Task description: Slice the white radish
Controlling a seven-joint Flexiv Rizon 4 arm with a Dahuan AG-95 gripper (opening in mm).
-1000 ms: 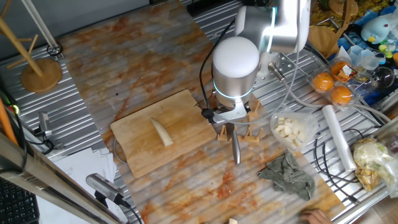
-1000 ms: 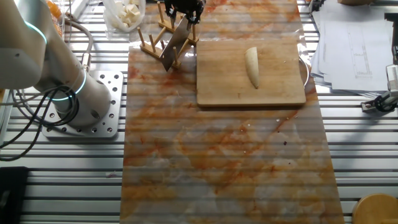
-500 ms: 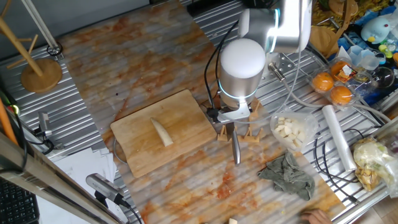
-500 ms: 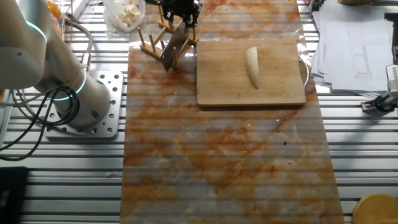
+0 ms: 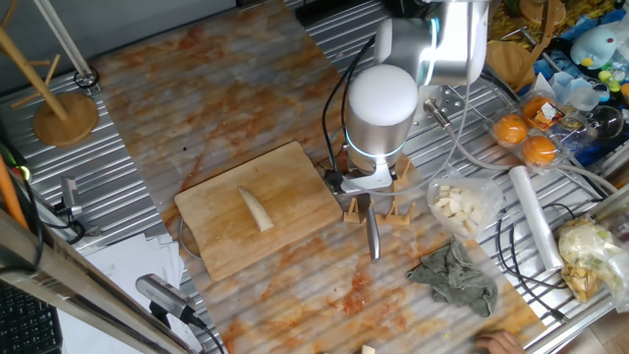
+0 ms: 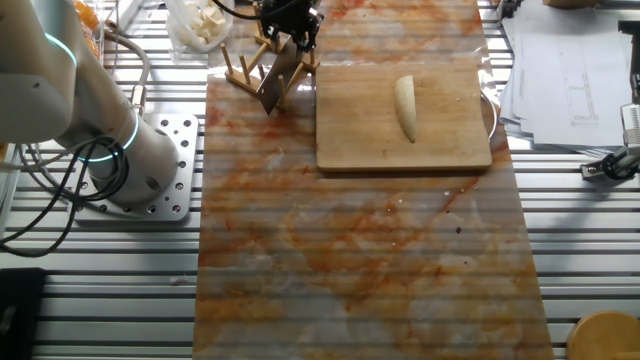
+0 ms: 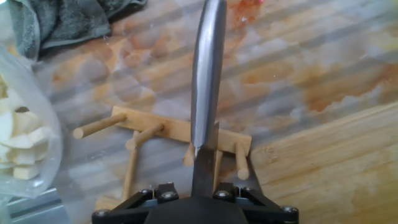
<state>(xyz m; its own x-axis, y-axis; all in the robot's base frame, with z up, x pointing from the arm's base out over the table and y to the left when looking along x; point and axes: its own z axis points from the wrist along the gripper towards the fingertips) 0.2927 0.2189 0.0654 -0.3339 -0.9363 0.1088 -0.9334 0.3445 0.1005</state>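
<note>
White radish [image 6: 405, 107] lying mid cutting board [image 6: 350, 140]; knife [image 6: 278, 75] over wooden rack [image 6: 240, 72] just off board's edge; bag of cubes [image 5: 462, 208] beyond rack; cloth [image 5: 455, 275] near table edge.

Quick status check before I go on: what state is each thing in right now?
white radish: a cut wedge, lying on the cutting board
knife: resting in the wooden rack
claw: partly open by the knife's handle end
radish cubes: in clear plastic, beside the rack
green cloth: crumpled on the table
</note>
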